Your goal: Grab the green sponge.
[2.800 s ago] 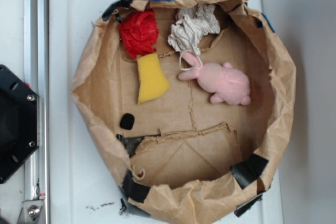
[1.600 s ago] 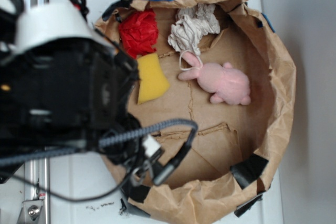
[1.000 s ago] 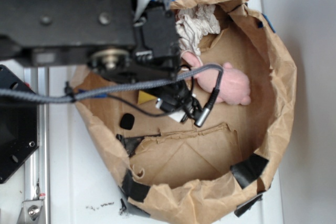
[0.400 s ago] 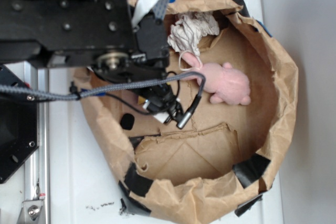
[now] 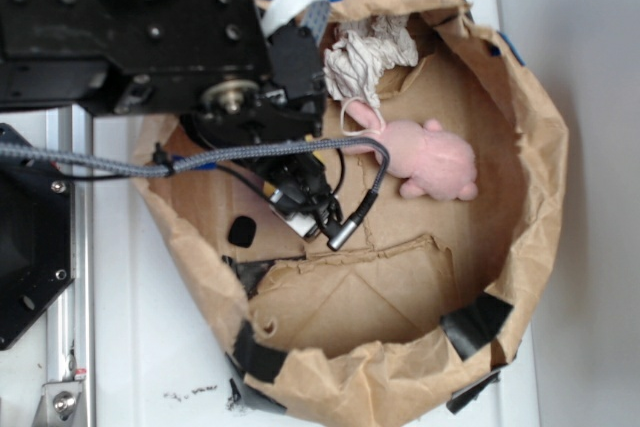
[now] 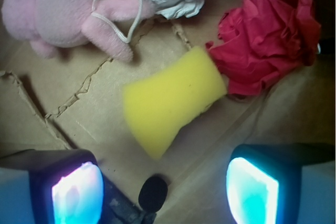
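Wrist view | gripper fingers spread wide, holding nothing | green sponge lies untouched, narrow end against red wad

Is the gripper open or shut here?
Open: in the wrist view the gripper fingers stand wide apart, empty, short of the sponge.

Wrist view: bare cardboard floor left of the green sponge, open to reach. Red wad touching its upper-right end, pink bunny near upper left, small black lump just below.
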Robot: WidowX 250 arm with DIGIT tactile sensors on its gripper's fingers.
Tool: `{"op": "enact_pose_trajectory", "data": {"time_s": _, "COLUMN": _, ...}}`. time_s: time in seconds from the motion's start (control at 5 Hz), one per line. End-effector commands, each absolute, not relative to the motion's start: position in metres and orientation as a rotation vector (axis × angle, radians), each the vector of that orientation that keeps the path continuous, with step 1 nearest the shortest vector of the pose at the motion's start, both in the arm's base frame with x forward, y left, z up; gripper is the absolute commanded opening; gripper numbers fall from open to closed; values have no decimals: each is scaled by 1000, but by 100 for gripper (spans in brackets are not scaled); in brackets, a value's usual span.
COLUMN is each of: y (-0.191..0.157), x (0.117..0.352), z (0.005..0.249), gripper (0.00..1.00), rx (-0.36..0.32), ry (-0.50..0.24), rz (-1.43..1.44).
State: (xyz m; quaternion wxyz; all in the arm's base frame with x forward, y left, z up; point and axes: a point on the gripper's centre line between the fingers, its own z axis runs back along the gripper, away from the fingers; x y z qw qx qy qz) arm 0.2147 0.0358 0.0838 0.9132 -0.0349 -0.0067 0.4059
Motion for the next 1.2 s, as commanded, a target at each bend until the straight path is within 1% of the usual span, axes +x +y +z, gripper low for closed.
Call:
{"op": "enact_pose_trajectory", "data": {"time_s": 0.0, "y": 50, "x": 217, "z": 93, "gripper": 100, "rx": -78, "ry": -55, "rz": 857}}
{"op": "enact_pose_trajectory", "data": {"time_s": 0.2, "y": 55, "x": 221, "z": 102, "gripper": 100, "rx": -121, "ry": -70, "rz": 894}}
{"op": "enact_pose_trajectory", "data": {"time_s": 0.4, "y": 64, "x": 221, "z": 106, "gripper": 100, "rx": -146, "ry": -82, "rz": 930}}
{"op": "enact_pose_trajectory", "data": {"time_s": 0.6, "y": 68, "x": 220, "z": 110, "gripper": 100, "rx": -135, "ry": -115, "rz": 955}}
{"op": "enact_pose_trajectory", "data": {"time_s": 0.8, "y": 66, "x": 220, "z": 108, "gripper": 100, "rx": -91, "ry": -160, "rz": 980}}
{"op": "enact_pose_trajectory", "data": {"time_s": 1.0, "y": 67, "x": 221, "z": 108, "gripper": 100, "rx": -75, "ry": -176, "rz": 992}}
